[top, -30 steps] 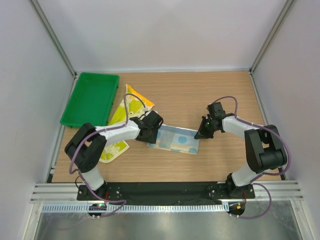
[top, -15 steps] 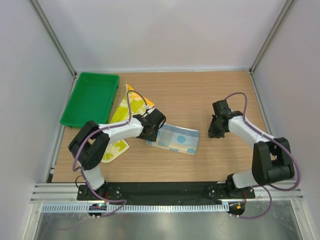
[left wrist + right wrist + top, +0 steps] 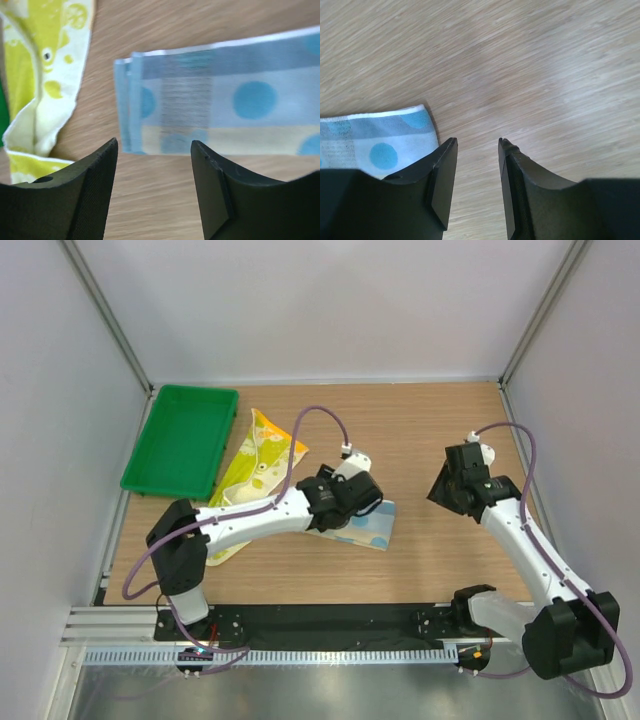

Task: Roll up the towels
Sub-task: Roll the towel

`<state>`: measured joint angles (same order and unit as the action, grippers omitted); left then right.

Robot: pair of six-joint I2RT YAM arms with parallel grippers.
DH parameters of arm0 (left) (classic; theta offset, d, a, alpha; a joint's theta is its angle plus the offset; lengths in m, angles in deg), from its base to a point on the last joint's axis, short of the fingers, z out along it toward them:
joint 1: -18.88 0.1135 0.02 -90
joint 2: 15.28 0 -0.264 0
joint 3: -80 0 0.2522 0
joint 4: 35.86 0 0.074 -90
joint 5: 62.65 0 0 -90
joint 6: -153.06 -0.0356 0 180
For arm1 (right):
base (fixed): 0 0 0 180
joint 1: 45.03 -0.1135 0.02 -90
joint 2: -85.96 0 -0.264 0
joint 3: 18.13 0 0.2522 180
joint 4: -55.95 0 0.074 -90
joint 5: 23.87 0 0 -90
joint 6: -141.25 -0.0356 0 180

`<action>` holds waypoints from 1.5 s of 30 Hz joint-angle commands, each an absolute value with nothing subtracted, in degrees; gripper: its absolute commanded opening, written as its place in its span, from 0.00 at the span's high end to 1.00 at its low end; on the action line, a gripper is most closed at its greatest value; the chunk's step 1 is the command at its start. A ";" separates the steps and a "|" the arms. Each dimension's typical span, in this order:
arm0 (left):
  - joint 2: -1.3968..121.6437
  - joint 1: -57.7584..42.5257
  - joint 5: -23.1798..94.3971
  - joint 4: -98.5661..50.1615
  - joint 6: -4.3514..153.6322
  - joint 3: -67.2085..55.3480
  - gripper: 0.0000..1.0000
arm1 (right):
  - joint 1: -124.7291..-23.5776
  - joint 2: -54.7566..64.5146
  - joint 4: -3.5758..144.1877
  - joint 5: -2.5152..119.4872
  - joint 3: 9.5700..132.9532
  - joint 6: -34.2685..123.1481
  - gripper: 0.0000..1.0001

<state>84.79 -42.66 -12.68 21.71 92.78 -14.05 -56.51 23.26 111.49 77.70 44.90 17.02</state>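
The light blue towel [image 3: 372,527] lies folded flat as a strip at the table's middle; it also shows in the left wrist view [image 3: 225,105] and its corner in the right wrist view [image 3: 375,145]. The yellow-green towel [image 3: 256,458] lies spread to its left, and shows in the left wrist view [image 3: 35,75]. My left gripper [image 3: 335,502] hovers over the blue towel's left part, open and empty [image 3: 152,147]. My right gripper [image 3: 442,492] is open and empty [image 3: 477,142], above bare wood to the right of the blue towel.
A green plastic tray [image 3: 180,438] stands at the back left, next to the yellow-green towel. White walls with metal posts close the table on three sides. The arm bases stand on a black rail at the near edge.
My left gripper has moved right and up, from the blue towel's left end to above it. My right gripper has pulled back to the right, away from the towel's right end.
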 commanded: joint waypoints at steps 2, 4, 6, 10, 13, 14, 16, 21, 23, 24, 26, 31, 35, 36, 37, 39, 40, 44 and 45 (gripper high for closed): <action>83.59 -48.08 -6.89 14.39 90.75 -15.15 0.41 | -56.36 28.03 115.32 86.06 48.62 14.26 0.55; 85.52 -49.22 -3.17 10.79 91.18 -15.15 0.42 | -56.28 29.18 117.33 87.56 49.59 13.64 0.54; 86.67 -50.11 0.17 8.41 91.45 -14.80 0.42 | -56.10 31.02 118.83 89.67 51.34 13.20 0.55; 90.26 -50.99 4.32 0.69 91.71 -12.95 0.42 | -56.10 35.24 120.16 90.74 53.89 12.23 0.55; 92.11 -50.99 1.88 0.05 93.46 -12.34 0.44 | -56.01 36.30 121.30 90.04 55.30 12.32 0.58; 92.38 -50.64 0.99 -0.12 94.17 -11.99 0.47 | -56.01 36.30 121.56 89.77 55.48 12.67 0.60; 92.82 -49.85 0.46 -0.30 96.01 -10.58 0.53 | -56.01 36.48 122.27 89.42 55.66 12.76 0.63; 93.00 -47.83 0.89 -1.26 99.53 -6.81 0.59 | -56.01 37.62 122.62 89.15 54.87 13.11 0.67; 93.78 -47.39 1.42 -1.97 100.15 -5.22 0.60 | -56.01 37.53 122.53 88.72 54.43 13.02 0.68; 94.05 -47.30 1.59 -2.75 100.24 -4.96 0.60 | -56.10 37.36 122.36 88.54 54.25 13.02 0.69; 94.84 -47.12 2.21 -3.73 100.68 -3.81 0.60 | -56.01 37.18 122.09 87.84 53.73 13.11 0.70; 94.85 -46.24 4.93 -5.05 102.17 -2.23 0.62 | -56.01 36.92 121.65 87.57 53.02 13.11 0.72; 93.44 -46.24 5.46 -4.26 103.05 -0.73 0.62 | -56.10 36.92 121.48 87.49 52.84 13.20 0.72; 92.39 -46.24 4.33 -3.47 102.96 -0.99 0.62 | -56.01 36.83 121.30 87.48 52.84 13.20 0.72; 91.77 -46.24 3.71 -1.55 102.79 -1.26 0.61 | -56.10 36.74 121.22 87.57 52.84 13.11 0.72; 90.28 -46.59 0.30 0.22 101.22 -2.48 0.58 | -56.01 36.74 120.87 87.83 52.84 13.02 0.72; 89.06 -46.77 -1.38 1.27 100.25 -3.10 0.56 | -56.01 36.65 120.60 88.01 53.19 13.02 0.72; 88.43 -48.78 -5.34 3.04 94.19 -6.26 0.53 | -56.01 34.64 119.63 89.94 54.51 14.07 0.68; 88.69 -49.23 -5.61 3.04 91.82 -7.84 0.52 | -56.01 33.50 119.63 90.64 55.30 14.16 0.68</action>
<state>91.22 -47.57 -0.77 1.47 97.56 -3.50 -56.16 35.61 121.81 87.99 52.64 13.58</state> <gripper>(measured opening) 0.476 0.315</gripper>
